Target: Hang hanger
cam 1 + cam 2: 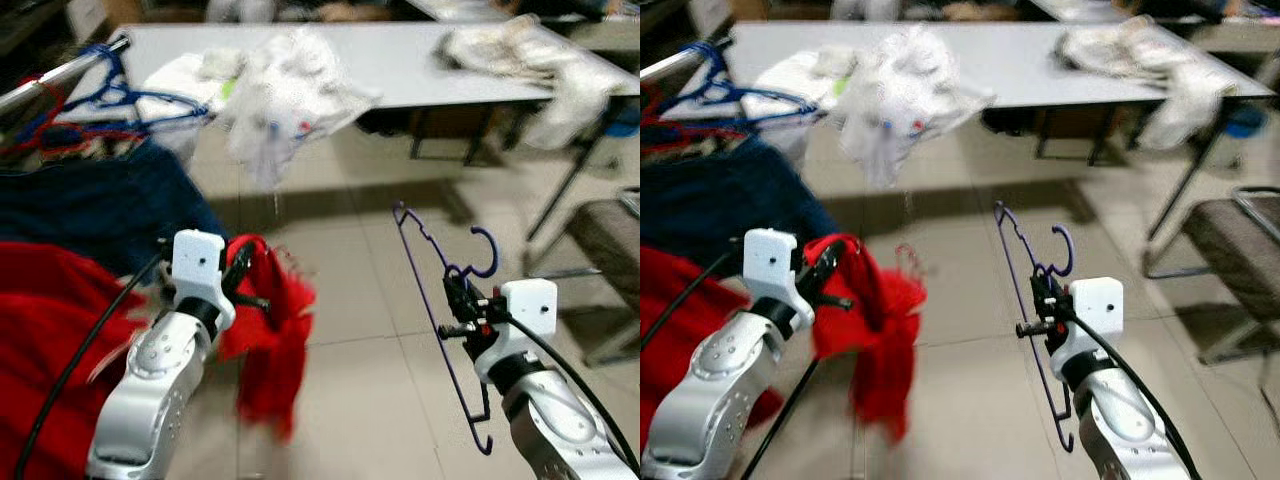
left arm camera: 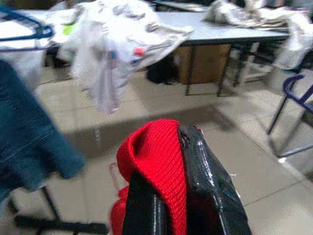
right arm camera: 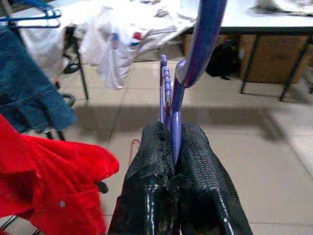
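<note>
The right hand (image 1: 458,300) is clenched on a purple hanger (image 1: 440,330), its two textured black fingers (image 3: 200,161) pinching the thin bar just below the hook. The hanger stands nearly upright in the air over the tiled floor (image 1: 360,300), hook curling up beside the hand, its long wire-thin frame running from above the hand down past the wrist; the lower end ends just above the picture's bottom edge.

The left hand (image 1: 243,280) grasps a red knit cloth (image 1: 265,340), ribbed fabric bunched between its glossy black fingers (image 2: 205,181). The cloth droops from the grip in a soft, blurred fold, its lower edge hard to make out. More red fabric (image 1: 45,340) hangs at the robot's left, partly hidden by the silver arm and a black cable.

Behind it hangs a dark blue denim garment (image 1: 90,205), and further back a metal rail (image 1: 60,75) carries blue and red hangers (image 1: 120,95), smeared by motion.

Farthest off, a grey bench (image 1: 400,60) holds crumpled white cloth (image 1: 285,90) spilling over its near edge, and a pale heap (image 1: 510,45) at its right end. A chair (image 1: 610,250) is cut off at the right.
</note>
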Tool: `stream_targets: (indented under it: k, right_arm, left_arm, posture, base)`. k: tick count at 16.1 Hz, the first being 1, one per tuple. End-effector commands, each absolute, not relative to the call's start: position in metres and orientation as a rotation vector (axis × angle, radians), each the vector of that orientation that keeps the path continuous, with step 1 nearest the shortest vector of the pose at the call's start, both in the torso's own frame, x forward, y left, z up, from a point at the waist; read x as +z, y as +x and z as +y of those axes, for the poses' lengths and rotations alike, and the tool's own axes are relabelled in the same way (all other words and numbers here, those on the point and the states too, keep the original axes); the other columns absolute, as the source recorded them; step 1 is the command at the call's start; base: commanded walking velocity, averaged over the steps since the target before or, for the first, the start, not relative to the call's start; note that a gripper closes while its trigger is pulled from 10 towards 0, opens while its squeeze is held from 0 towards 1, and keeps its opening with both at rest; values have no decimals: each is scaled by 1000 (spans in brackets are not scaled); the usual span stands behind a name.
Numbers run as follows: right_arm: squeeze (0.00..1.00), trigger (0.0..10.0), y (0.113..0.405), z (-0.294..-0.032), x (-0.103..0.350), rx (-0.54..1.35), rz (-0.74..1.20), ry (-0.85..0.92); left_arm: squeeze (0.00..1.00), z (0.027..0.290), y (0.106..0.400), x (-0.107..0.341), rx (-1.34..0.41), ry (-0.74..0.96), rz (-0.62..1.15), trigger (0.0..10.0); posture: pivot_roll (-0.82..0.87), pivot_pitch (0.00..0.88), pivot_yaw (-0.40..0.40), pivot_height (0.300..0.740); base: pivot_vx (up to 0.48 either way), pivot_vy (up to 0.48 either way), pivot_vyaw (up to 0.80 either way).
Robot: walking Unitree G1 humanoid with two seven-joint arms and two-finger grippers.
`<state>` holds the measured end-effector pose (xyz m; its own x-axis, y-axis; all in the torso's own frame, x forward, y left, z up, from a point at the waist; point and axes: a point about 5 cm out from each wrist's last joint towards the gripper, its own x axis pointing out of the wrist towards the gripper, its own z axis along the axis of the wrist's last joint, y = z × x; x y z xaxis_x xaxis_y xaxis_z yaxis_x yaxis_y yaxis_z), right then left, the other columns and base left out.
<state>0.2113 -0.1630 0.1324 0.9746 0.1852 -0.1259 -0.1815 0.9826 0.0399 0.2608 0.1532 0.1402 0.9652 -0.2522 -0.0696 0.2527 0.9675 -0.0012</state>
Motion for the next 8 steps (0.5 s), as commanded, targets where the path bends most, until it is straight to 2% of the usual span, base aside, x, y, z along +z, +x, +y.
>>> stream_targets:
  k: [1, 8]
  right_arm:
    - [0, 10000, 213, -165, 134, 178, 118, 8]
    - [0, 10000, 219, -172, 135, 151, 117, -14]
  left_arm:
    - [0, 154, 263, 142, -237, 19, 55, 10000]
    - [0, 148, 269, 141, -218, 2, 66, 10000]
  posture:
    - [0, 31, 0, 740]
    - [-8, 37, -2, 740]
  base:
    - [0, -319, 800]
    - [0, -398, 796]
